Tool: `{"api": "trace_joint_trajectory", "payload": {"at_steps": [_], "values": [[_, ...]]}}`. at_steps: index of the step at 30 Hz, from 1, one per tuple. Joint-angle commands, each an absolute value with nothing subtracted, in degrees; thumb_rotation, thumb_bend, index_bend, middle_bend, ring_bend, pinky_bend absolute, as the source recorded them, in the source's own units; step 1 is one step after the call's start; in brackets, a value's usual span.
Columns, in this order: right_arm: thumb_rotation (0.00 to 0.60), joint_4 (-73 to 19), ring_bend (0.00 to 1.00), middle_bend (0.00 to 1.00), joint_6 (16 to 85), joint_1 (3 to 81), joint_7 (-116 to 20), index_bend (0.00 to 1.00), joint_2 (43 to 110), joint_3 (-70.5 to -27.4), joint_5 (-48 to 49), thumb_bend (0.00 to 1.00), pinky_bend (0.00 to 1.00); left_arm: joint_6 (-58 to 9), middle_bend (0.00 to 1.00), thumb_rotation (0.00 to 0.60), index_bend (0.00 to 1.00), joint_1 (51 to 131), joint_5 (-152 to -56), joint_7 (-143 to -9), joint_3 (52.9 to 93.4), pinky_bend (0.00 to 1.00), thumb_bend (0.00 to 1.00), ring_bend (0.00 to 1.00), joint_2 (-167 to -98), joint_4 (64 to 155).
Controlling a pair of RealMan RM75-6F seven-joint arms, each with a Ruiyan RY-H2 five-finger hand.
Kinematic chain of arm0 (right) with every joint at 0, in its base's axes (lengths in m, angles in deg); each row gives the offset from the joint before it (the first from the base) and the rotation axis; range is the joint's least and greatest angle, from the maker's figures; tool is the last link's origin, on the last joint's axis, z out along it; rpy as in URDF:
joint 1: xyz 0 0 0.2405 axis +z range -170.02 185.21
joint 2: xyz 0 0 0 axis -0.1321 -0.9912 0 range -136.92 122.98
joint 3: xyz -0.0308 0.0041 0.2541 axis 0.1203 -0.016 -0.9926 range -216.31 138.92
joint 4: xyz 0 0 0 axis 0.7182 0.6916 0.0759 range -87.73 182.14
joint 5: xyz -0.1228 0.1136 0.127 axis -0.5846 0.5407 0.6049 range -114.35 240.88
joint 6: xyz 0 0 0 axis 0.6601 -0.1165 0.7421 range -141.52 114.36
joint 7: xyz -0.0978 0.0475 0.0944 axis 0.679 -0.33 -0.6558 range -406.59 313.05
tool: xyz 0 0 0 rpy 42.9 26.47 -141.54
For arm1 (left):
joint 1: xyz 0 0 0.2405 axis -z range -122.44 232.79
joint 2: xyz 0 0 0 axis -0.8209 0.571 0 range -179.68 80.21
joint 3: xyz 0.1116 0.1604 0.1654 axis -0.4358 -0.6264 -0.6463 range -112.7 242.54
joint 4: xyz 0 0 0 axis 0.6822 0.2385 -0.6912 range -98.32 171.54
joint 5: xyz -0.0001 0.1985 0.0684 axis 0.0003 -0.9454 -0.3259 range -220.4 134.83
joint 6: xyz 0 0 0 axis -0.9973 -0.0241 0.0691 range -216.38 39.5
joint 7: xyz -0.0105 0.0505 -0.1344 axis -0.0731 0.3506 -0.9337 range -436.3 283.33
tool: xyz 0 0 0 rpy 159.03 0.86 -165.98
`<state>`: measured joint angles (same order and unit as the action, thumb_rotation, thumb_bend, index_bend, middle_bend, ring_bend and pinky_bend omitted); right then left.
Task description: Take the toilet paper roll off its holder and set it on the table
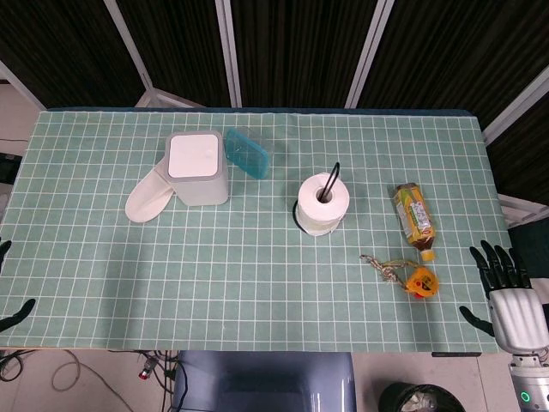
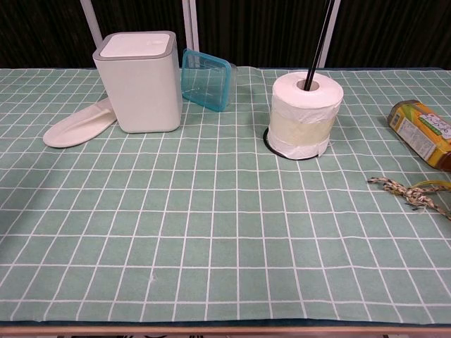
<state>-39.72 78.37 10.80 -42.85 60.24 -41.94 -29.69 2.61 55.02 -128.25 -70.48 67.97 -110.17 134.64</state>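
White toilet paper roll (image 1: 323, 203) on holder (image 2: 318, 42), right hand (image 1: 508, 296) spread

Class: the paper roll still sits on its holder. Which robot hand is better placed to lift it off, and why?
The right robot hand, probably. The roll stands right of the table's middle, nearer that open hand. The left robot hand barely shows at the far left edge, with more table to cross.

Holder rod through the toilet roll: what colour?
Black holder rod; clearest in the chest view.
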Motion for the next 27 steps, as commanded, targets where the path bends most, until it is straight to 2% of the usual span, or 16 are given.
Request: {"api": "trace_joint_trajectory", "payload": {"at_steps": [1, 27], "values": [[0.600, -39.7, 0.00, 0.00, 78.3, 10.8, -42.9, 0.00, 60.2, -42.0, -29.6, 0.00, 0.00, 2.4, 0.00, 0.600, 0.04, 55.1, -128.2, -70.4, 68.0, 0.02, 0.18, 0.00, -110.2, 134.6], [0.600, -40.5, 0.00, 0.00, 76.4, 11.1, -43.8, 0.00, 61.0, -41.6, -28.5, 0.00, 0.00, 3.3, 0.00, 0.600, 0.04, 54.6, -128.3, -70.5, 67.9, 0.02, 0.18, 0.00, -110.0, 135.2]]}}
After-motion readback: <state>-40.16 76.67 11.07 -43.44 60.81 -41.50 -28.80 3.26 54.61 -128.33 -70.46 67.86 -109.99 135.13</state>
